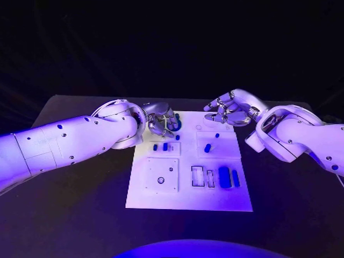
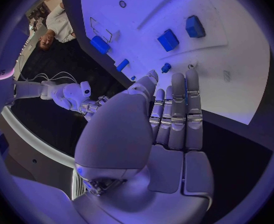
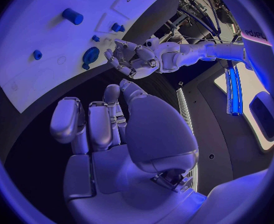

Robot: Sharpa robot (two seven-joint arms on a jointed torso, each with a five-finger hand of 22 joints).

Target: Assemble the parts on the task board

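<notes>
Here the white task board (image 1: 189, 199) lies mid-table, blue parts (image 1: 224, 176) scattered across it. The left hand (image 1: 161, 124) hovers at the board's far left corner, fingers extended, holding nothing. The right hand (image 1: 230, 110) hangs over the far right edge, fingers loosely curled, empty.

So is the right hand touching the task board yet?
Apart. In the right wrist view the right hand lies over black table, dark gap before the task board edge.

The black surface (image 1: 79, 199) carries one thing directly: the white task board (image 1: 189, 200), lying flat at its middle and reaching toward the far edge.
</notes>
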